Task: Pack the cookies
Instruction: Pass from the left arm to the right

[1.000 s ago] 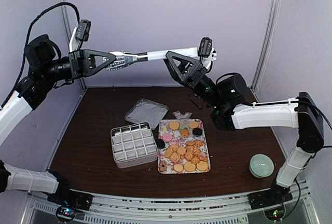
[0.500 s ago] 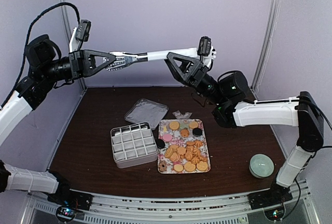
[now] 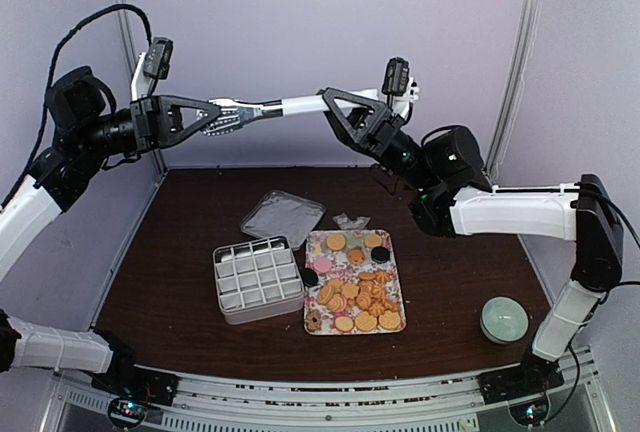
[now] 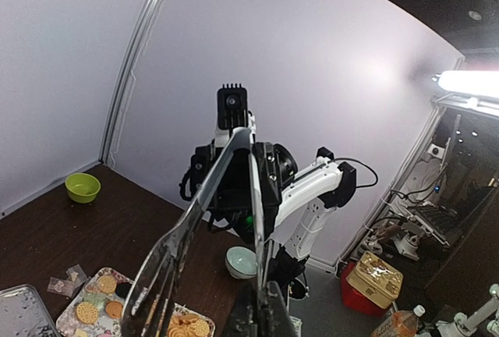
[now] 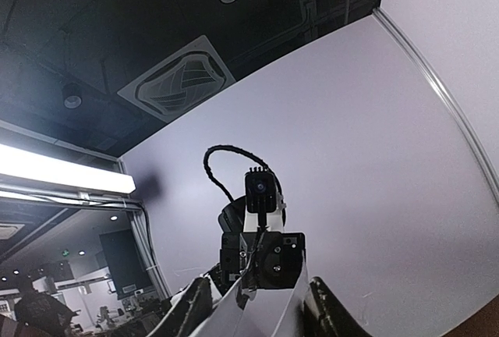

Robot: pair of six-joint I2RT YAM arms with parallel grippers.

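Observation:
The cookies (image 3: 358, 287) lie heaped on a floral tray (image 3: 389, 238) at mid-table, mostly golden with a few pink and dark ones; some cookies (image 4: 97, 302) also show low in the left wrist view. High above the table, metal tongs (image 3: 270, 108) span the gap between the arms. My left gripper (image 3: 215, 117) is shut on their slotted scoop end. My right gripper (image 3: 338, 104) is open, with its fingers (image 5: 191, 310) either side of the tongs' pale handle blades (image 5: 290, 317). In the left wrist view the tongs (image 4: 195, 220) point at the right arm.
A white divided box (image 3: 258, 277) stands left of the tray, a metal lid (image 3: 282, 217) behind it, small wrappers (image 3: 350, 221) beside that. A pale bowl (image 3: 503, 319) sits near the right arm's base. A green bowl (image 4: 82, 187) sits by the wall.
My right gripper has risen slightly at the tongs' handle end, and its jaws have narrowed around it. The left arm has held still.

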